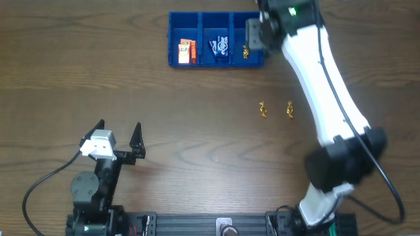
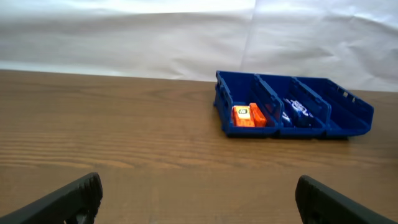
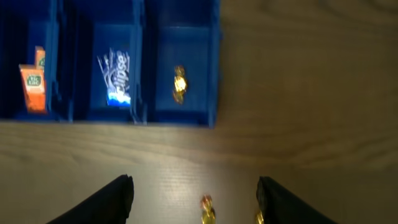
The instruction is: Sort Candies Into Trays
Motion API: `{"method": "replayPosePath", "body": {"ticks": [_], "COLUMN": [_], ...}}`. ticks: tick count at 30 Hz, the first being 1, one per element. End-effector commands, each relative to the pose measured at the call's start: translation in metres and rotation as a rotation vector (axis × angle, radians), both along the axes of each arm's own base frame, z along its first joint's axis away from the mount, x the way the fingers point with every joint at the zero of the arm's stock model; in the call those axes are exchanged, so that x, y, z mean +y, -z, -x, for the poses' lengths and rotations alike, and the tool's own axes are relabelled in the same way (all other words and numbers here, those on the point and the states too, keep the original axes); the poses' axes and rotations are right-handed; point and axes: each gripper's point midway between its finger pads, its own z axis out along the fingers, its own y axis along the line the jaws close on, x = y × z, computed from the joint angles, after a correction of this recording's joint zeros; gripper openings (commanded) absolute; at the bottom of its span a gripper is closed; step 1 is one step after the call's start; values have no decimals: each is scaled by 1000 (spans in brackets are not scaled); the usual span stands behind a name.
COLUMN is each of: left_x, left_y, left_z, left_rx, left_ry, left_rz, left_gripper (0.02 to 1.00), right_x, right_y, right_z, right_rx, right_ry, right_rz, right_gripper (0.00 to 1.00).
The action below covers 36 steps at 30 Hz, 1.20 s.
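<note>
The right claw [image 3: 194, 186] hung released and empty, the blue tray [image 3: 214, 74] just ahead of it with one gold candy [image 3: 179, 84] in its end compartment. Two loose gold candies [image 1: 262, 109] lay on the table [image 1: 197, 131] by its fingertips. The left claw [image 1: 119, 128], also released, sat well apart.

Noted: brown wood-grain desk [image 1: 72, 72], grain running from 9 to 3 o'clock in the top view. Same desk [image 2: 124, 137] seen in the left wrist view, lighter in tone, reaching back to a white backdrop [image 2: 124, 31] at 12 o'clock. Backdrop apparently in two sheets, meeting at a near-upright seam toward 1 o'clock; faint creases on the sheet at 2 o'clock. Desk [image 3: 298, 74] seen again in the right wrist view, grain likewise crosswise. Black rail [image 1: 184, 223] along the desk edge at 6 o'clock of the top view.
</note>
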Motion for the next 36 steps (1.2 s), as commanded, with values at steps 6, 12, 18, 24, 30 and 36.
{"method": "replayPosePath", "body": {"ticks": [6,12,18,24,30,36], "left_x": [-1,-1,-1,-1,-1,-1], "left_y": [16,16,16,16,16,16], "left_z": [1,1,1,1,1,1], "left_rx": [45,45,45,45,45,45], "left_ry": [12,12,12,11,11,12], "left_rz": [-14,-14,-15,-14,-14,-14], "left_gripper": [998,996,998,998,998,996], "right_x": [-17,-18,-15,-17,-20,-23], "right_y": [149,175,194,205,209,212], "right_z": [72,82,84,89,94,96], "right_rx": [232,266,306,343,355,360], "right_ry": [14,12,6,1,3,6], "right_rz": [-52,-50,-38,-24,-7,3], "right_gripper": [660,649,638,610,601,584]}}
